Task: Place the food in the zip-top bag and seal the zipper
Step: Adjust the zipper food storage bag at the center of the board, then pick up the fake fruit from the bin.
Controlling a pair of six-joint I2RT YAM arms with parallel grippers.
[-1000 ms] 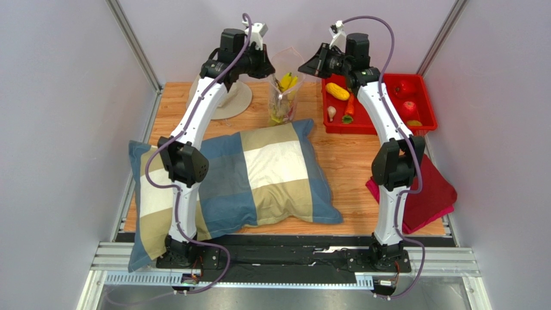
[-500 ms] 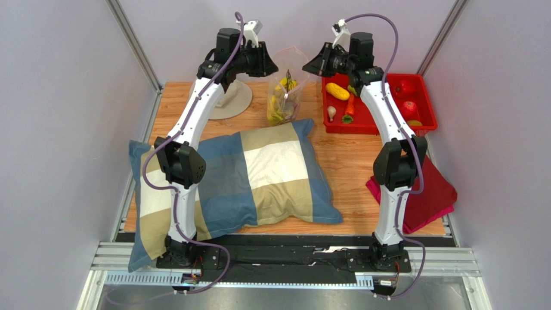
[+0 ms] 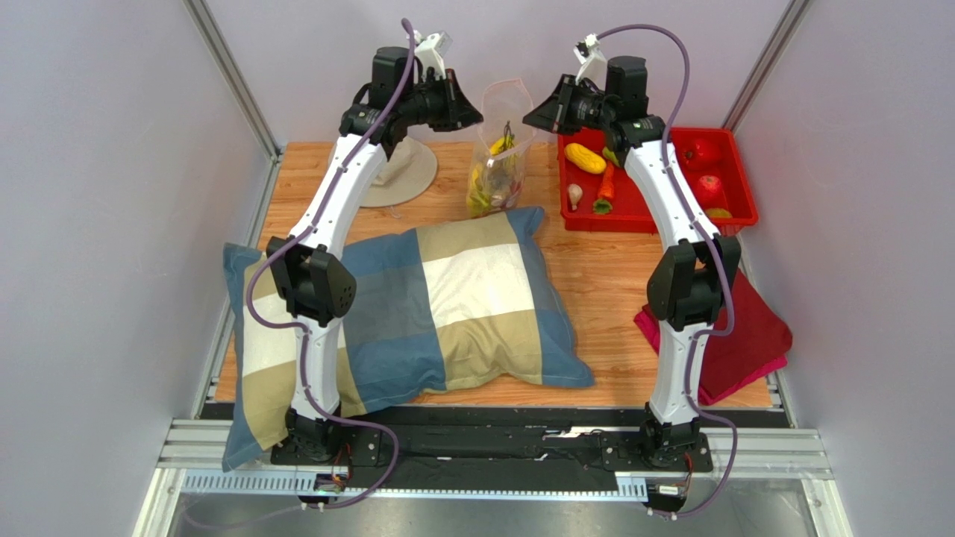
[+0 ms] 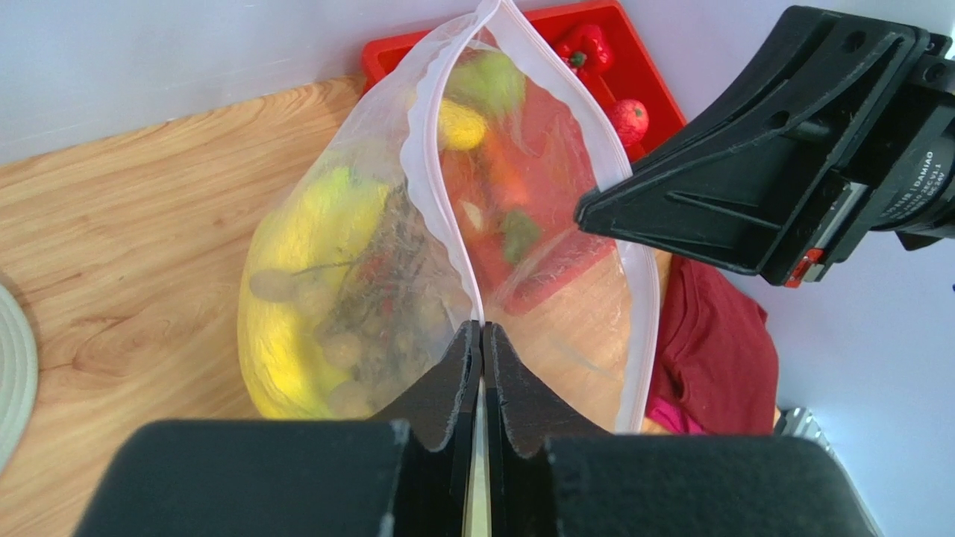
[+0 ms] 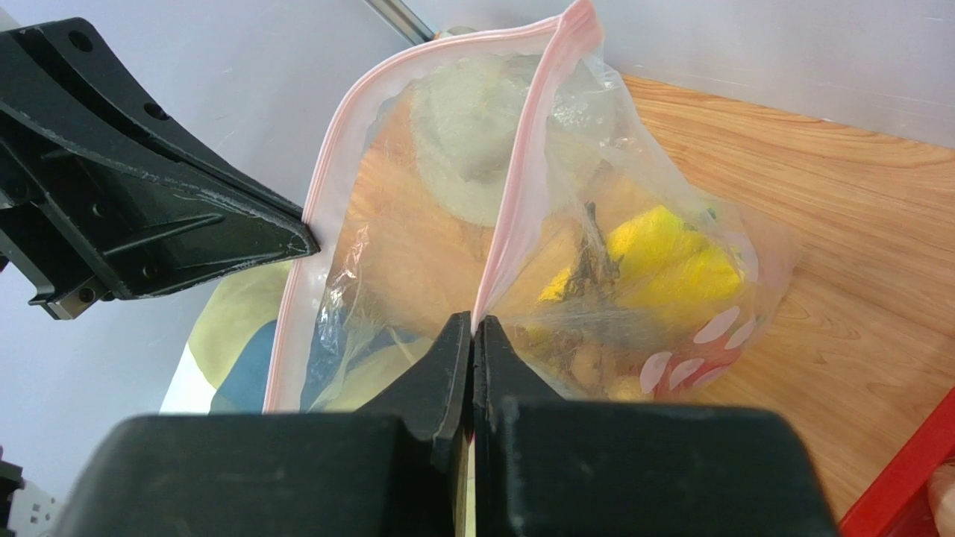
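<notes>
Pale lilac walls close round a wooden table; the right gripper has its fingers pressed flat together on the zipper of one lip of the zip-top bag; the left gripper pinches the opposite lip the same way; the two lips stand apart, so the mouth gapes unsealed.

The bag hangs upright between the grippers at the far middle, between one beige hat, half hidden by the left arm, and one red bin; whether its bottom touches the wood I cannot tell. Through the crinkled plastic yellow bananas read clearly; the other food inside blurs, uncountable. Roughly seven pieces lie in the bin, some behind the right arm; one checked pillow; one red cloth.
</notes>
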